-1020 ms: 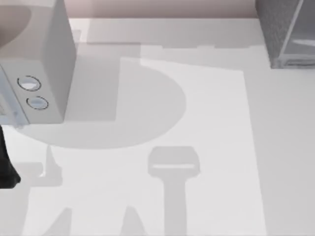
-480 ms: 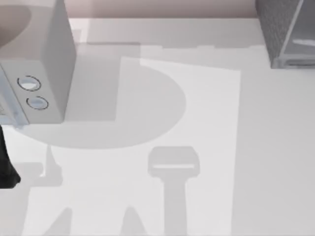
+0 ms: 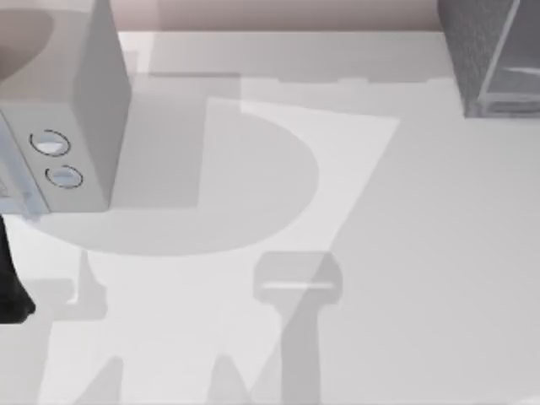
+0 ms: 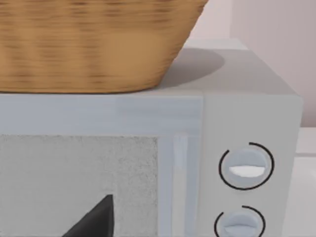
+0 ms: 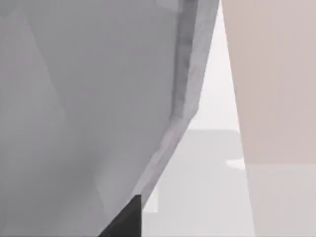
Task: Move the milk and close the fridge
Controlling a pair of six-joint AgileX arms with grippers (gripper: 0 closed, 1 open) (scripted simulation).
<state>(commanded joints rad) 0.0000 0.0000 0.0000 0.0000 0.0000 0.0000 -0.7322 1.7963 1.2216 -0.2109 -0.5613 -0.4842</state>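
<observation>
Speckled dark grey fridge stands at the far right corner of a white table, its paler panel and light trim angled toward the room.

Smooth pale grey box with two round dials occupies the far left side, its front partly a grainy, stippled panel in the left wrist view; a woven tan basket sits on its top, casting a soft round shadow. A plain pinkish wall runs behind the table, whose matt surface carries broad angular and curved shadows. A dark arm part shows at the table's left edge, probably the left arm. The right wrist view sits close against a smooth grey panel with a speckled edge, seemingly the fridge's. A black fingertip juts in each wrist view; whether either gripper is clenched or released cannot be told.
</observation>
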